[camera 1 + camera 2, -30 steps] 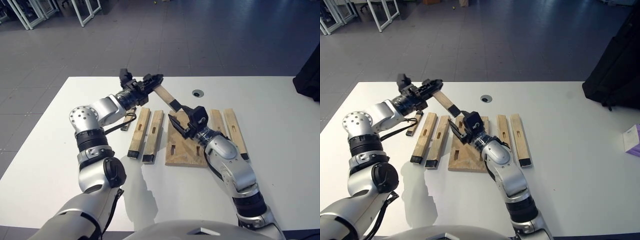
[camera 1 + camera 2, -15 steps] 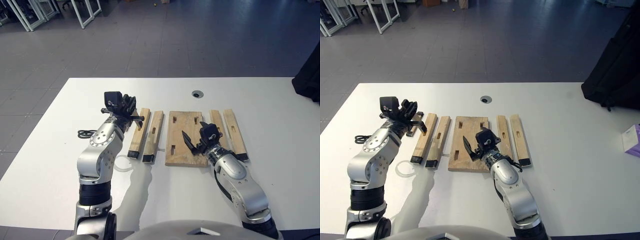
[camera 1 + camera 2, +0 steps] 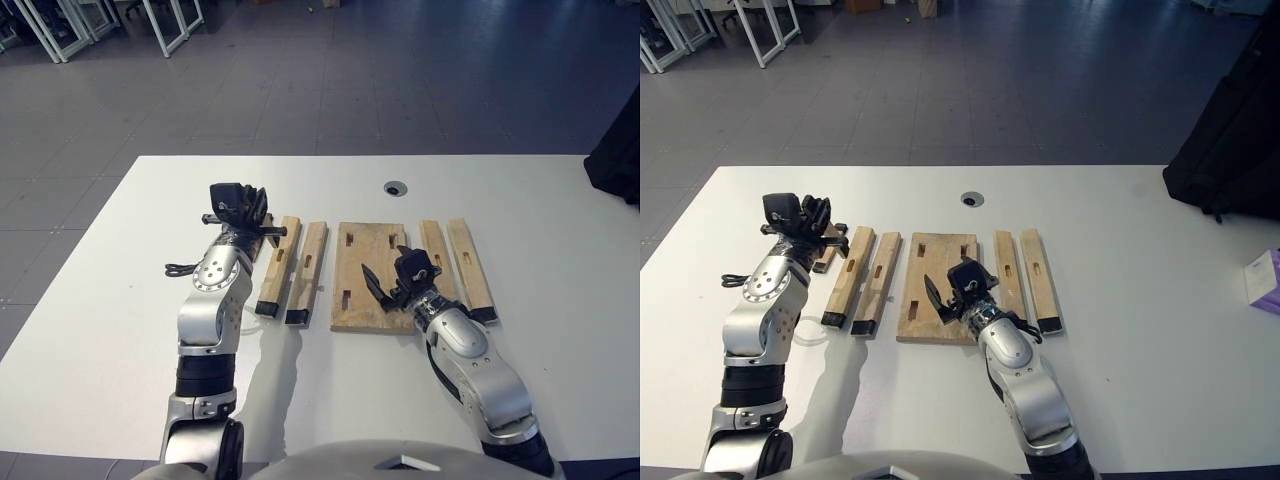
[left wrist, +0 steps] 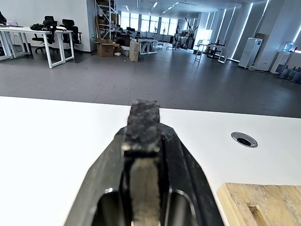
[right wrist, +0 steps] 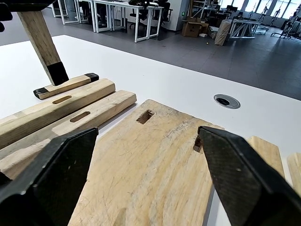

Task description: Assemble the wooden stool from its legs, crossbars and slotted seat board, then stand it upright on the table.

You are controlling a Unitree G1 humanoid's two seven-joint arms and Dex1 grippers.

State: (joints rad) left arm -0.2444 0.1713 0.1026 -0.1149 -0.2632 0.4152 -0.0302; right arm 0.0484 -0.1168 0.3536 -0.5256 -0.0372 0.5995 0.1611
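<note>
The slotted seat board (image 3: 368, 270) lies flat mid-table. Two legs (image 3: 278, 262) lie side by side to its left, and two more legs (image 3: 470, 262) lie to its right. My left gripper (image 3: 243, 215) hovers just left of the left legs, shut on a short black-tipped crossbar (image 5: 44, 37) that points steeply down toward the table. A second crossbar (image 5: 66, 86) lies flat beneath it, beside the outer leg. Over the board's near right part, my right gripper (image 3: 385, 278) is open, with nothing between its fingers (image 5: 51, 174).
A round cable hole (image 3: 396, 187) sits in the table behind the board. A black cable (image 3: 180, 268) attached to my left arm loops out to its left. A black bag (image 3: 1230, 130) stands beyond the table's right edge.
One second ago my left gripper held the crossbar out over the board, near my right gripper. Both arms have since drawn back. In the last half second the left arm shifted only slightly.
</note>
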